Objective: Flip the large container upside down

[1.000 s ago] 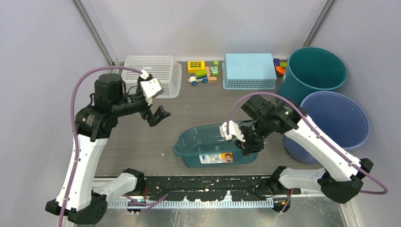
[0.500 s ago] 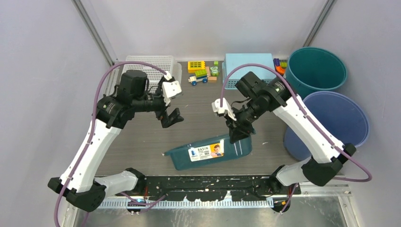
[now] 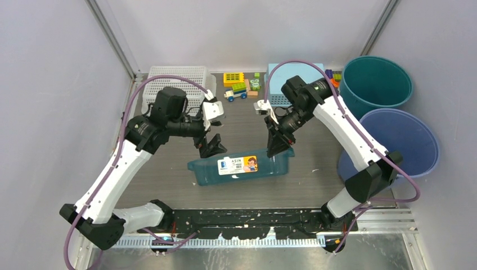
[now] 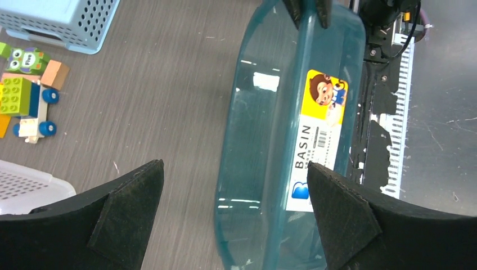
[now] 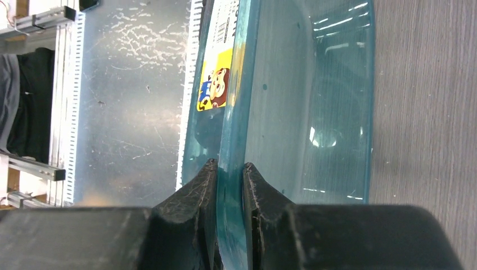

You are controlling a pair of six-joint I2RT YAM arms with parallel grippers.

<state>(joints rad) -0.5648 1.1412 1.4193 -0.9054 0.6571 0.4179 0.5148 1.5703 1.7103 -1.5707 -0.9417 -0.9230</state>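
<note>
The large container is a clear teal basin [image 3: 242, 169] with a white and yellow "BASIN" label. It stands tipped on its long side in the middle of the table, label facing up toward the camera. My right gripper [image 3: 278, 148] is shut on the rim at its right end; the right wrist view shows the fingertips [image 5: 230, 166] pinching the teal rim [image 5: 236, 84]. My left gripper [image 3: 211, 147] is open and empty just above the basin's left end. In the left wrist view it [image 4: 234, 164] straddles the basin [image 4: 281, 129] without touching it.
A white basket [image 3: 180, 84] stands at the back left and a light blue basket [image 3: 296, 83] at the back. Toy blocks [image 3: 241, 85] lie between them. A teal bin [image 3: 376, 81] and a blue bin [image 3: 402, 140] stand at the right. A black rail [image 3: 247, 222] runs along the near edge.
My right gripper has lifted the basin's right end and tipped it from upright onto its side, moving away from the near edge. My left arm has swung right and down to the basin's left end.
</note>
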